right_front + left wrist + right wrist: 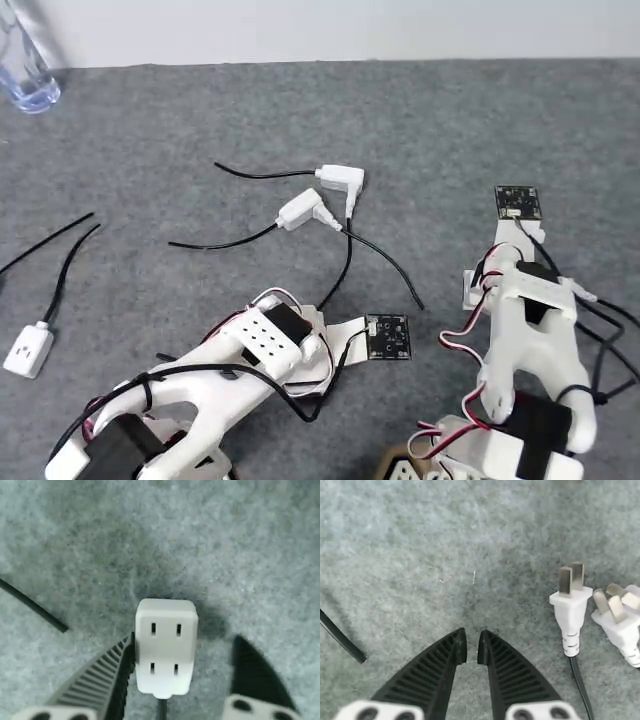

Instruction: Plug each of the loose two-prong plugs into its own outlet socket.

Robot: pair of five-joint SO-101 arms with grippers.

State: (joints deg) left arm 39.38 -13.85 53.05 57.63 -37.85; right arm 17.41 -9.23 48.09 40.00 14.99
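Left claw stood open astride the socket block, gripping nothing. Right claw was nearly closed, empty, near three plugs.

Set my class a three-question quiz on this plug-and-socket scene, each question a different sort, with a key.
1. True or false: the left gripper is open around the white outlet socket.
2. How many pairs of slots does that socket's face show? A one, B two, C three.
3. Fill in: the right gripper is nearly ___, holding nothing, with three loose two-prong plugs lying beside it.
Key: 1 true; 2 B; 3 shut.
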